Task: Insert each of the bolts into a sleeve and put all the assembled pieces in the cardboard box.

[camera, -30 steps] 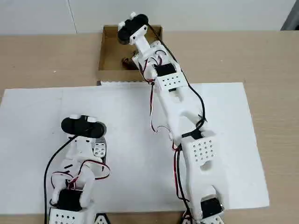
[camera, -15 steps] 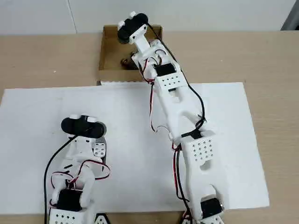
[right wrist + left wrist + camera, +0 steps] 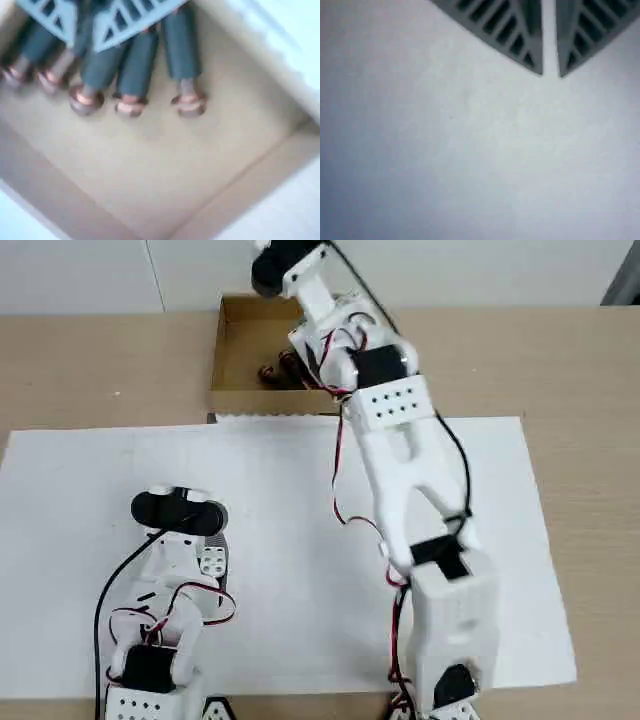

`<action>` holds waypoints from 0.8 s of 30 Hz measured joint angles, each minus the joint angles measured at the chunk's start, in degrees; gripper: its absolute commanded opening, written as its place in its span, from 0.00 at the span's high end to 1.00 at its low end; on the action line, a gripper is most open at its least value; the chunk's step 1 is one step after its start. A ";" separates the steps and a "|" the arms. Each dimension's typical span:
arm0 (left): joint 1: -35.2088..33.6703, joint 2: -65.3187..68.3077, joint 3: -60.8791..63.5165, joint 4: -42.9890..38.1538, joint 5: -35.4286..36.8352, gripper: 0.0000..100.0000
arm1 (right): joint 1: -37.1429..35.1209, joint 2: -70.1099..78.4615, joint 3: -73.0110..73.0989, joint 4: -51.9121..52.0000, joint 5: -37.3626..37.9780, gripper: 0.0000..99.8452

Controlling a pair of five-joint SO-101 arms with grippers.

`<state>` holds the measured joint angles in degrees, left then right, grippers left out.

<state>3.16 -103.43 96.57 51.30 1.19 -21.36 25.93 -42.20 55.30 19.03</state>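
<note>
My right gripper [image 3: 86, 35] hangs inside the cardboard box [image 3: 230, 345], which sits at 12 o'clock on the table [image 3: 100, 360]; its jaws stand a little apart and pinch nothing, as far as I can tell. Directly under it lie the assembled pieces [image 3: 132, 75]; I count five, side by side, the rightmost a little apart, though the two farthest from the corner are too blurred to be sure of. Each one is a grey-blue sleeve [image 3: 180, 45] with a coppery bolt head [image 3: 130, 107] poking out of one end. From above, the bundle rests against the box wall at 6 o'clock.

My left gripper [image 3: 551, 74] rests at 7 o'clock over the white paper [image 3: 280, 540]; its jaws are pressed nearly together, with a thin slit between them, and they carry nothing.

Every bolt I can see sits in a sleeve, and every sleeve I can see is in the box; so I judge the inserting finished and the boxing done or all but done. What is left, I think, is to bring my right arm out of the box.
</note>
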 measured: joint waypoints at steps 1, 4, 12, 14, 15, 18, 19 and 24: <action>0.00 0.00 0.00 0.00 0.00 0.99 | 0.00 -2.20 0.00 2.55 -0.97 1.00; 0.00 0.00 0.00 0.00 0.00 0.99 | 0.00 -8.62 0.00 10.81 -3.60 1.00; 0.00 0.00 0.00 0.00 0.00 0.99 | 0.00 -24.53 -0.53 32.97 -12.04 1.00; 0.00 0.00 0.00 0.00 0.00 0.99 | 0.35 -28.22 -0.53 37.71 -14.15 1.00; 0.00 0.00 0.00 0.00 0.00 0.99 | 1.05 -30.07 -0.53 38.77 -15.30 1.00; 0.00 0.00 0.00 0.00 0.00 0.99 | 4.31 -35.52 0.88 39.91 -17.05 1.00; 0.00 0.00 0.00 0.00 0.00 0.99 | 5.27 -37.63 2.55 40.00 -17.32 1.00; 0.00 0.00 0.00 0.00 0.00 0.99 | 8.18 -50.29 16.97 40.00 -17.85 1.00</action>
<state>3.16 -103.43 96.57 51.30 1.19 -13.19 -24.35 -25.23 95.30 1.19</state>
